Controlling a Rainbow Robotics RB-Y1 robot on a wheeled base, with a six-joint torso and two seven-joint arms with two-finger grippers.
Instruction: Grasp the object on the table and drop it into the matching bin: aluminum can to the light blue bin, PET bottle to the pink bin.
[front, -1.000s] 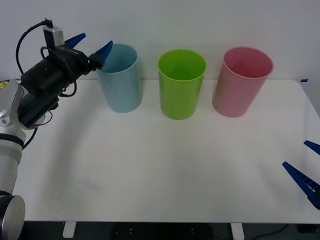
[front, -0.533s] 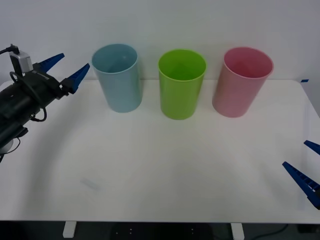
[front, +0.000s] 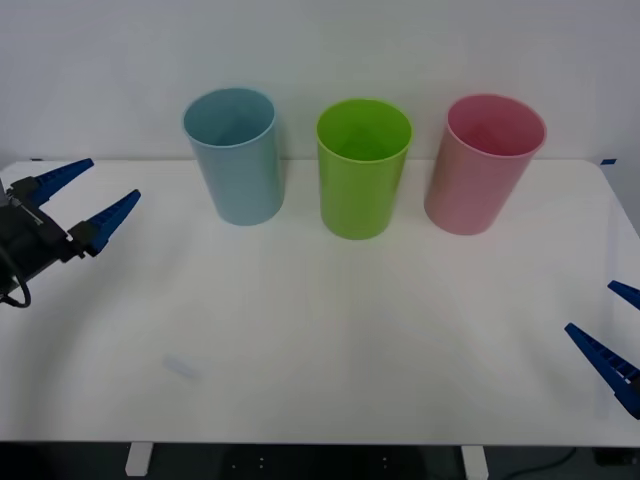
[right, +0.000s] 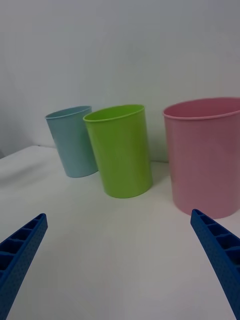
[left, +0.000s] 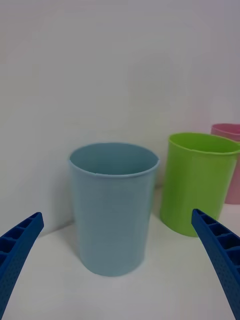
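My left tool (front: 82, 200) hung over the left edge of the desk (front: 330, 330), well to the left of the light blue bin (front: 236, 155), its two blue fingers (front: 108, 218) spread wide w/ nothing between them. It pointed toward the bins; in the left wrist view the light blue bin (left: 113, 207) stood straight ahead, framed by my spread fingers (left: 17, 245), w/ the lime green bin (left: 197, 182) next to it and a sliver of the pink bin (left: 229, 162) behind that. My right tool (front: 612, 335) sat at the right edge of the desk, near the front corner, fingers (front: 600, 358) likewise spread apart and holding nothing. From the right wrist view the pink bin (right: 202, 155) was nearest, then the lime green bin (right: 120, 150), then the light blue bin (right: 74, 141) farthest off. All 3 bins stood upright in a row along the back of the desk, near the wall: light blue on the left, lime green (front: 362, 165) in the middle, pink (front: 485, 160) on the right, each apart from the next. Couldn't tell where the can was; the insides of the bins weren't visible deep enough to say.
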